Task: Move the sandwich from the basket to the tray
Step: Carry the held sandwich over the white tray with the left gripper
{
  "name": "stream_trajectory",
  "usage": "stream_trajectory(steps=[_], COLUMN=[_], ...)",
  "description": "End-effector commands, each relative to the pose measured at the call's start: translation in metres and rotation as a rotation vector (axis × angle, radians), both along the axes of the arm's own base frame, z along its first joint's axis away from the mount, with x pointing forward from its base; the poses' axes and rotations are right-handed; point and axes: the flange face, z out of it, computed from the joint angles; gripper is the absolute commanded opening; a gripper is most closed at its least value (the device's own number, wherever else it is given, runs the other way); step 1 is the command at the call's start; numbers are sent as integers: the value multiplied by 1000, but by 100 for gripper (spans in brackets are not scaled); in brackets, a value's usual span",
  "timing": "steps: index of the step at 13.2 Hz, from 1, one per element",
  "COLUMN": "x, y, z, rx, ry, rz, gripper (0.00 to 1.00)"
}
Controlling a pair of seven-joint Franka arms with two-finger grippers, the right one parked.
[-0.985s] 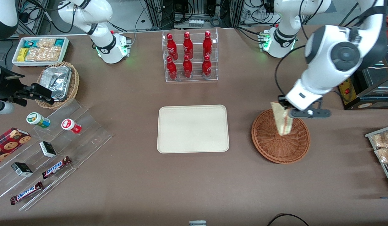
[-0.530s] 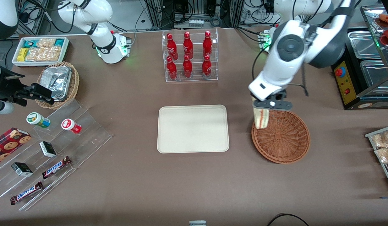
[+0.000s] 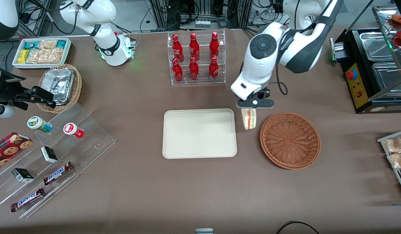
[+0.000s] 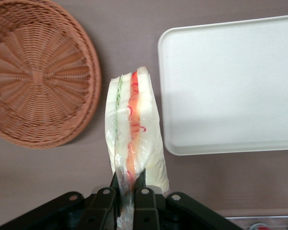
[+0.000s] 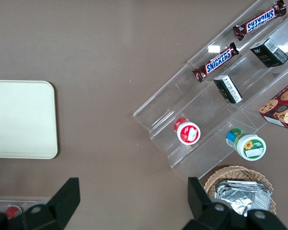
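Between the basket (image 3: 290, 140) and the tray (image 3: 199, 133), above the bench, the sandwich (image 3: 249, 118) is held clamped in the gripper (image 3: 255, 104) jaws, lifted out but not yet set down.

Six red bottles (image 3: 195, 58) stand in a clear rack at the table's edge farthest from the front camera. At the corner toward the parked arm's end sits a white bin of snack packets (image 3: 41, 52), with a tan wicker basket of foil containers (image 3: 60, 87) just nearer. Nearer still, a clear stepped stand (image 3: 90, 143) carries two lidded cups, small dark boxes and Snickers bars (image 3: 58, 173).
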Motion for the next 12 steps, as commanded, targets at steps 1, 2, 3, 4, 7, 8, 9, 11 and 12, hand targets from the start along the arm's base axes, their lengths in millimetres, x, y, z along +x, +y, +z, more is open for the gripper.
stream_trajectory(steps=[1, 2, 3, 4, 7, 8, 9, 11, 12], x=[1, 3, 5, 7, 5, 6, 6, 9, 8], y=[-24, -32, -40, -44, -67, -73, -80, -92, -98], z=[-14, -19, -24, -27, -47, -54, -60, -72, -79], rx=[-29, -46, -59, -67, -46, -40, -38, -41, -42], ry=[-14, -14, -1, 7, 4, 5, 3, 6, 11], rz=[34, 47, 44, 44, -25, -30, -29, -22, -31], gripper=[0, 0, 0, 0, 0, 0, 0, 0, 0])
